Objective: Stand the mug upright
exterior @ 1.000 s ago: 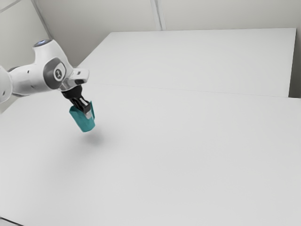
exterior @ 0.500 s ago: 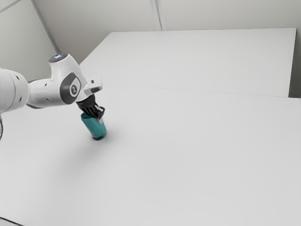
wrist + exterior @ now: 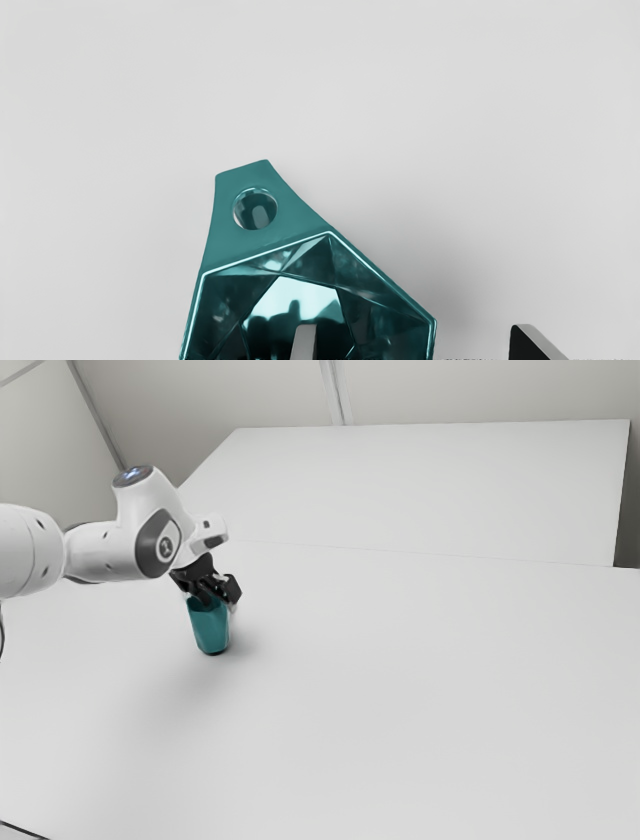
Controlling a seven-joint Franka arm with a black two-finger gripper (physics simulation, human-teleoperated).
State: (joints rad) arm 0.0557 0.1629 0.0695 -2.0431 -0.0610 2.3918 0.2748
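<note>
- Mug (image 3: 210, 627): the reference item. It stands upright or nearly so on the table (image 3: 400, 690), base down and mouth up. A slight lean cannot be ruled out.
- Handle (image 3: 240, 245): projects outward from the mug's rim and has a round opening. It lies apart from both fingertips.
- Gripper (image 3: 221, 603): positioned at the mug's mouth and open, its two fingers well apart.
- Inner finger (image 3: 303, 345): extends into the mug's mouth. Contact with the inside of the mug cannot be determined.
- Outer finger (image 3: 522, 348): located outside the mug, with a gap between it and the rim. The mug's side wall stands between the two fingers and obstructs a full closure.
- Shadow (image 3: 450, 295): soft, on the table just beside the mug.
- Arm (image 3: 100, 550): enters from the exterior view's left and extends above the mug.
- Seam (image 3: 340, 548): a thin line crossing the white surface beyond the mug.
- Dark line (image 3: 25, 830): well apart from the mug, at the exterior view's lower left corner.
- Wall (image 3: 230, 395): pale, farthest from the mug, behind the white surface.
</note>
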